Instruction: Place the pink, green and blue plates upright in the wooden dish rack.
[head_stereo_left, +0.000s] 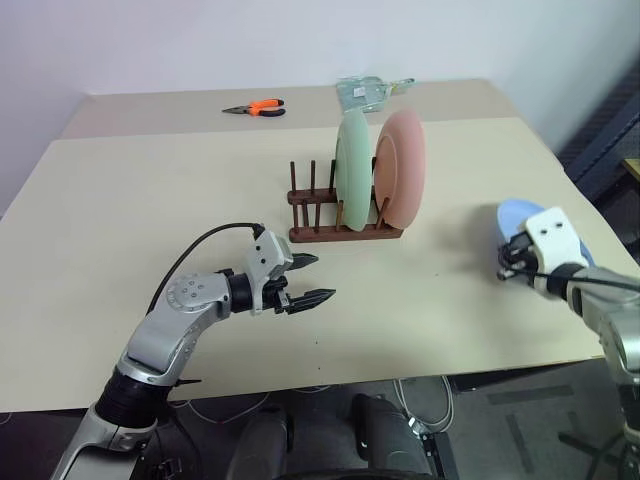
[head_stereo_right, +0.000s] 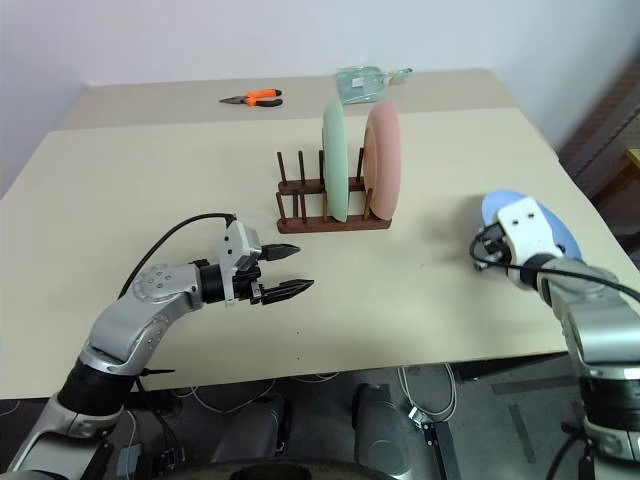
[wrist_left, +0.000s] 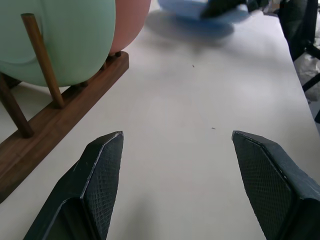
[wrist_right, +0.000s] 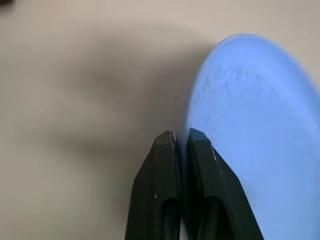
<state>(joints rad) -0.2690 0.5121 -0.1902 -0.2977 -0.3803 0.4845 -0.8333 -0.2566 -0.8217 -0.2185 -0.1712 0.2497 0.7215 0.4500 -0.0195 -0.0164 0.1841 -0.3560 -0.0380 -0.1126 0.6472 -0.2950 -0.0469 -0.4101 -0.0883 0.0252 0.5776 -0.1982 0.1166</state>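
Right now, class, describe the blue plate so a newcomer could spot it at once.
Over the beige table, look right of the rack, near the table's right edge. There the blue plate hangs in the air with the right claw shut on its rim. Unlike the green plate and pink plate, it is not in the rack.

My beige table (head_stereo_left: 150, 200) spans most of the frame, with a second tabletop (head_stereo_left: 180, 105) butted behind it. A pale wall (head_stereo_left: 250, 40) runs along the top. Grey floor (head_stereo_left: 520, 420) with cables (head_stereo_left: 425, 400) shows lower right.
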